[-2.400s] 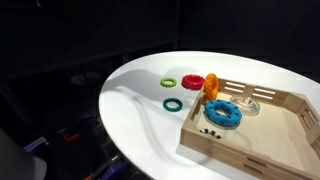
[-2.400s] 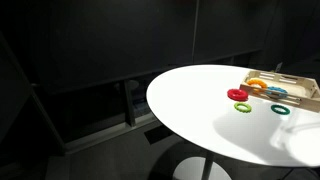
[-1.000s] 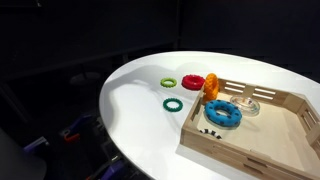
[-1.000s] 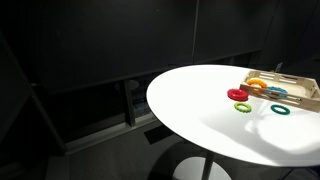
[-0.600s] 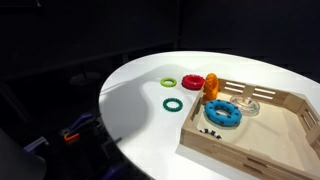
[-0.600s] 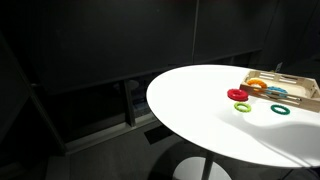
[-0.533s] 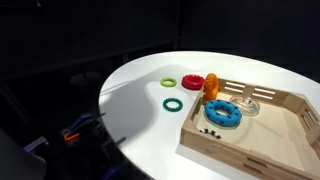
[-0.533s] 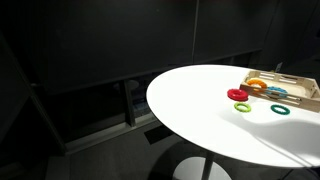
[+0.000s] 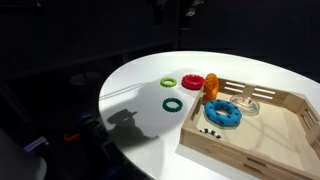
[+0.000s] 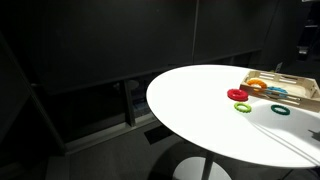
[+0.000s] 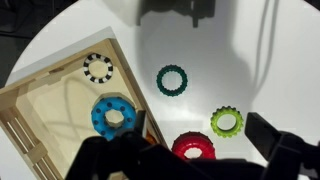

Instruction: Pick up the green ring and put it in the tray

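The dark green ring (image 9: 172, 103) lies flat on the white table, just outside the near corner of the light-wood tray (image 9: 222, 148). It also shows in an exterior view (image 10: 280, 109) and in the wrist view (image 11: 172, 80). My gripper (image 9: 175, 8) hangs high above the table at the top edge of the frame, and its shadow falls on the table left of the rings. In the wrist view the gripper (image 11: 188, 150) is open and empty, with its dark fingers at the bottom. The tray (image 11: 55, 95) lies at the left there.
A yellow-green ring (image 9: 169, 83) and a red ring (image 9: 192, 82) lie beyond the green ring. An orange piece (image 9: 211, 86) stands at the tray's corner. A blue ring (image 9: 222, 113) and a black-and-white ring (image 11: 97, 68) lie in the tray. The round table's edge (image 9: 105, 110) is close by.
The gripper has come into view at the top of an exterior view, and its shadow now falls on the table. The rings and tray have not moved.
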`<state>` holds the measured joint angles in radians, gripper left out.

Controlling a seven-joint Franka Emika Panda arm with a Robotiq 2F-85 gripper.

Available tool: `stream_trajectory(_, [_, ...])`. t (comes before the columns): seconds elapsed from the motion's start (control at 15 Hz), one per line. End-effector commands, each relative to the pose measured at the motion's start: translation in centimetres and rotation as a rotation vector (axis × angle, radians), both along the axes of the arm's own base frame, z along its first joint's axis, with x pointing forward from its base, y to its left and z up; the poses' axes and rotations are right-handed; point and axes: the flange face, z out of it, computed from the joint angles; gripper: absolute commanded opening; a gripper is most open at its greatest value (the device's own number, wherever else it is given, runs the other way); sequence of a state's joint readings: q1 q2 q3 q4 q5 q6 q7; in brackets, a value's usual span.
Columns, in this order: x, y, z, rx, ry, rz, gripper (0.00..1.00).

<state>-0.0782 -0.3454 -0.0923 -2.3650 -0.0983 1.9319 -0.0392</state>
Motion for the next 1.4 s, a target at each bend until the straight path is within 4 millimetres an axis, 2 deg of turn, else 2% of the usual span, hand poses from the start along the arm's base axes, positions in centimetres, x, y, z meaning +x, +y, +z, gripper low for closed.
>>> stream_trajectory(0.0, [0.7,-1.4,-2.3,0.014,0.016,-0.056,1.00])
stream_trajectory(0.67, [0.6,-1.4,-3.3,0.013,0.044,-0.023,1.00])
stream_trajectory(0.93, [0.5,-2.2,-5.2,0.010,0.018,-0.027,1.00])
stream_trajectory(1.33, [0.1,-2.7,-10.1,0.017,-0.020,-0.037,1.00])
